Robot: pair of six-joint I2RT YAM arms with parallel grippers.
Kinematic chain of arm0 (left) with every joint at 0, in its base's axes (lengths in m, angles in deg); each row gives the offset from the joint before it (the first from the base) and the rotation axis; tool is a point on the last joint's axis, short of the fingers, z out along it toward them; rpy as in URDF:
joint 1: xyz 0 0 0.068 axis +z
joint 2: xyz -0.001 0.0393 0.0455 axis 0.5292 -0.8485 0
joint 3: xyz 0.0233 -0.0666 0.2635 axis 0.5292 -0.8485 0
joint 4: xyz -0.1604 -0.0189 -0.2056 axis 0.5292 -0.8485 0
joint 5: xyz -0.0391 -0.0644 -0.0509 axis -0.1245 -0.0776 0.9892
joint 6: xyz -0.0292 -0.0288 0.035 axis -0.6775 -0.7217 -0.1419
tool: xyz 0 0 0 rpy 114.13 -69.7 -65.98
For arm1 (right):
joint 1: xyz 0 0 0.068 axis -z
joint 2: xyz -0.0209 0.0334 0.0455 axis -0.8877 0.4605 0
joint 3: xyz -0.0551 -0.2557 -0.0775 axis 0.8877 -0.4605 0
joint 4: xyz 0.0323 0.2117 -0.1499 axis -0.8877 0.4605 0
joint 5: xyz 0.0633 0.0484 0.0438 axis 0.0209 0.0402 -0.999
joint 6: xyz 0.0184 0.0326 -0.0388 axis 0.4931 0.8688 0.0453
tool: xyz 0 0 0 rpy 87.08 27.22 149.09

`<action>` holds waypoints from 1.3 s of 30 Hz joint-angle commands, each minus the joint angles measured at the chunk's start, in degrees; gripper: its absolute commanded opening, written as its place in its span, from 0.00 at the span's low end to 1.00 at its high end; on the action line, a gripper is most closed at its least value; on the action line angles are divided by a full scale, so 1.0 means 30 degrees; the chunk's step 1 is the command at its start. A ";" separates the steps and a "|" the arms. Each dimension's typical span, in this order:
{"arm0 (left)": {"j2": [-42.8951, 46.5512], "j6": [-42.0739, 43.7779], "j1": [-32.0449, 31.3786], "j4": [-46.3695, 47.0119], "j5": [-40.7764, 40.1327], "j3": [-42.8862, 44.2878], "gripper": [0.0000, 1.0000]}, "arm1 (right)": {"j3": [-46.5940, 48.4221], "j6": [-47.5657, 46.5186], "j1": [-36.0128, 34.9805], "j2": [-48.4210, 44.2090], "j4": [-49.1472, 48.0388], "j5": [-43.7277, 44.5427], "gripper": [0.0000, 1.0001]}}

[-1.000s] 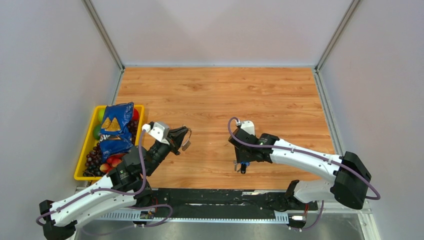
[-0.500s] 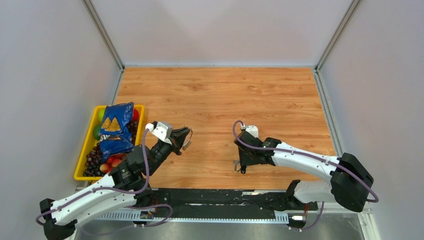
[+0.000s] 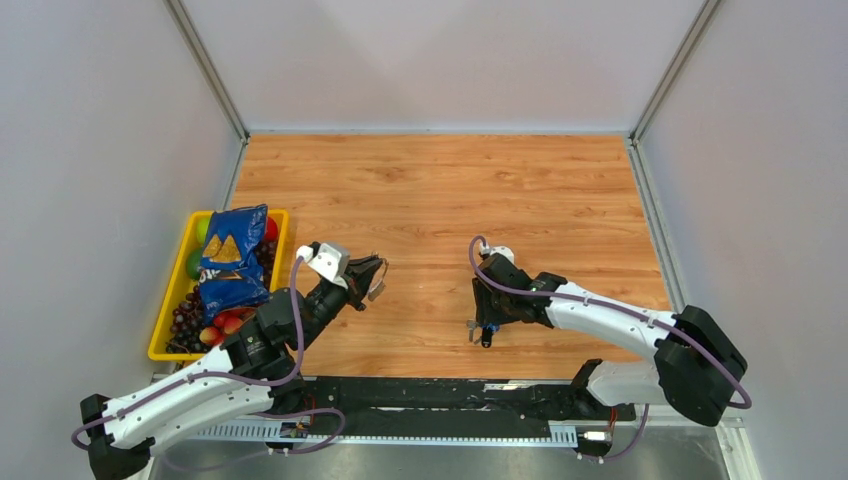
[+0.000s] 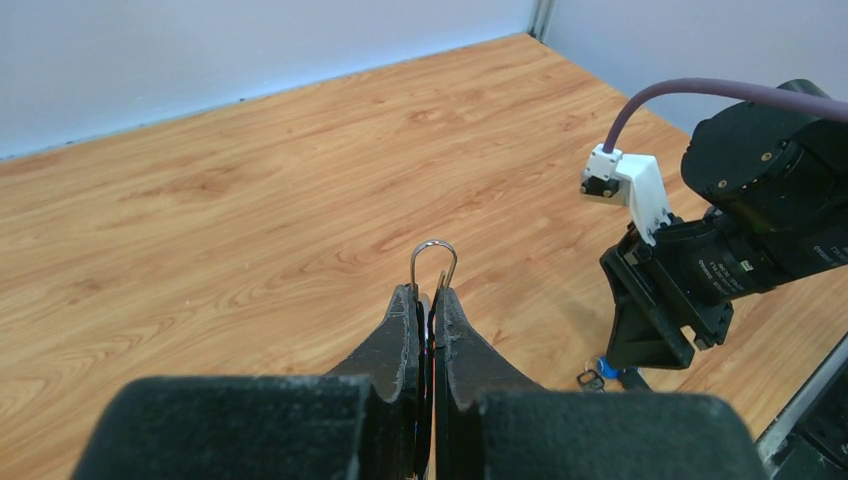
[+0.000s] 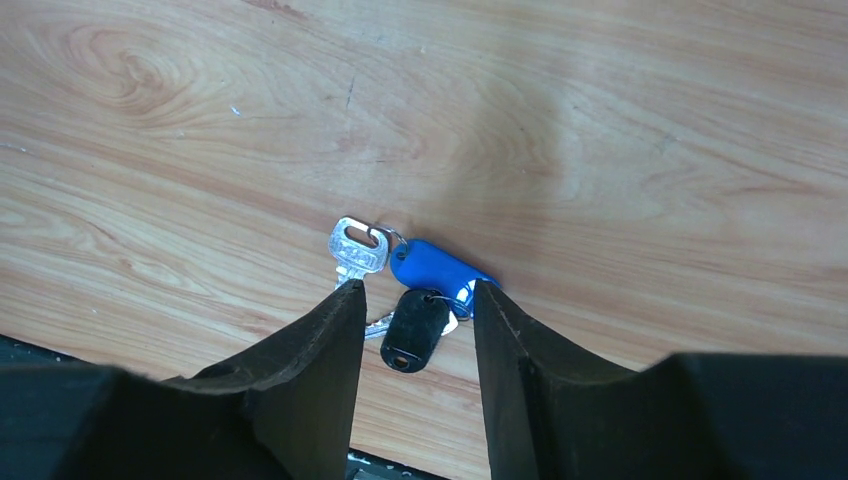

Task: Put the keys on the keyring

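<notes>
While your left gripper [image 4: 428, 300] pinches the thin silver wire keyring [image 4: 434, 262]:
your right gripper [image 5: 418, 290] hangs unclenched over the small bunch of silver keys [image 5: 435, 268] with a blue tag and a black fob.

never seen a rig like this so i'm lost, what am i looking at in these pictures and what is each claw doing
These are two robot arms bolted at the near edge of a wooden table. The wide picture comes from a fixed camera above and behind them. The other two come from a small camera on each wrist, so black fingers fill the bottom. The left gripper is shut on a thin wire keyring, whose loop sticks out past its tips. The right gripper is open and points down, its fingers either side of a small bunch of silver keys lying on the table, with a blue tag and a black fob. At the left, a yellow bin holds a chips bag and fruit.
</notes>
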 commanded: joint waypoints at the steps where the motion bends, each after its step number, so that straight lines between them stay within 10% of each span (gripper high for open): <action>1: -0.0024 0.0004 0.0009 0.0899 0.0230 0.0746 0.00 | -0.0344 -0.0774 0.0292 0.0409 -0.1487 -0.1204 0.46; 39: -0.0319 0.0039 0.0017 0.1151 0.0142 0.0516 0.00 | -0.3039 0.0462 0.0583 -0.2028 -0.1750 -0.4117 0.20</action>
